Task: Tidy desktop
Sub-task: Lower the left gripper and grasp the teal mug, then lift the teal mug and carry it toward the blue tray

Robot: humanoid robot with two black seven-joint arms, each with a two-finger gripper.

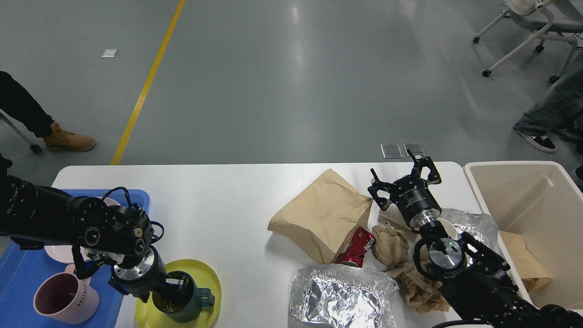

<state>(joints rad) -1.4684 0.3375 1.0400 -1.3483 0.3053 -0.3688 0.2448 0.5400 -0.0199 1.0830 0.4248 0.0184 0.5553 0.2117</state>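
The desk (227,200), a white top with rounded corners, fills the lower half of the head view and lies under both arms. A beige bin (524,196) stands just beside its right end, with brown paper inside. A blue tray (18,278) sits at the desk's left end, holding a pale plate (57,253) and a pink mug (63,300).

On the right half of the desk lies a brown paper bag (325,214). Nearer the front edge rests a crumpled foil sheet (341,296), and a second foil piece (473,225) lies close to the bin. Crumpled brown paper (391,243) sits between them, touching a red can (357,246) that lies partly under the bag's edge.

At the front left, a yellow plate (205,275) carries a dark green mug (182,300). The left gripper (175,287) reaches down at the mug's rim, pinching it, with one finger inside the cup.

The right gripper (403,180) hovers above the far right part of the desk, beside the bag, its fingers spread and holding nothing.
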